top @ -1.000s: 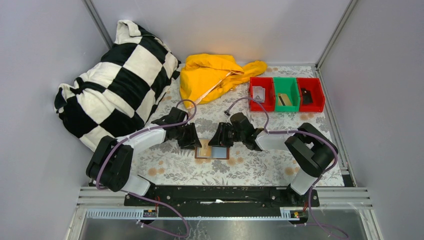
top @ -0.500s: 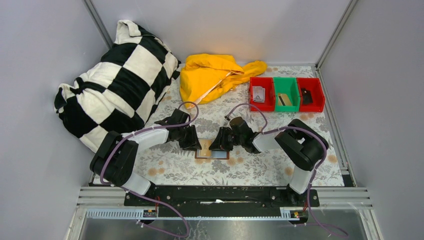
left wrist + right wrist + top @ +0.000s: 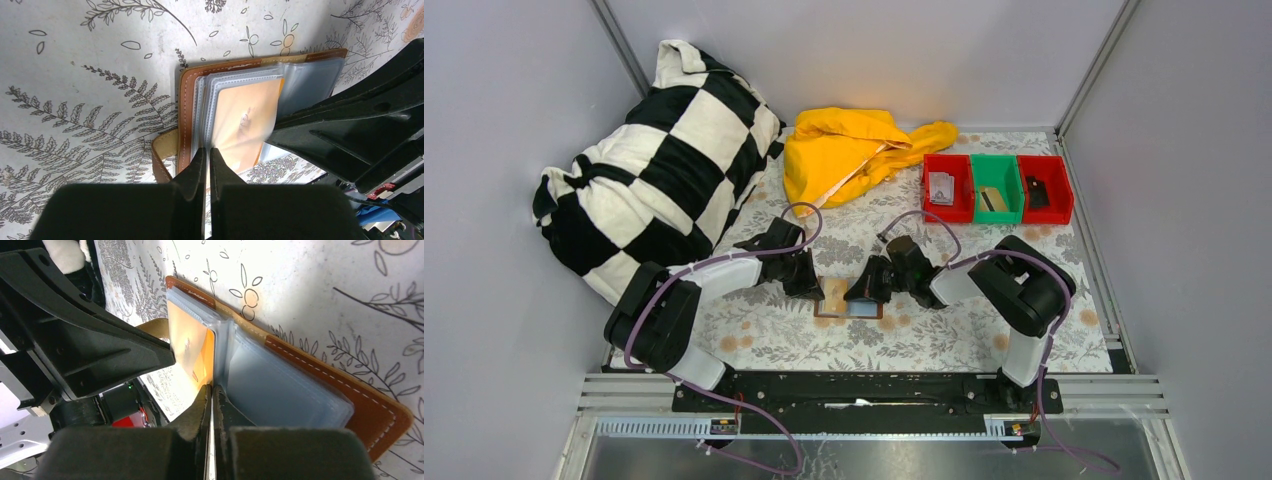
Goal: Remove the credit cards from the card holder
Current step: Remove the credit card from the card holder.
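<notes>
Fingers (image 3: pixel 194 169) at card holder (image 3: pixel 185 102) edge

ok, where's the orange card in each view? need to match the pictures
Top external: orange card sits just below centre, in the left half of the open wallet.
Left wrist: card at centre, under a clear sleeve, right of the wallet's stitched brown edge.
Right wrist: card left of centre, in the wallet's left-hand sleeve.
Shared landmark: the brown wallet on the patterned cloth.
</notes>
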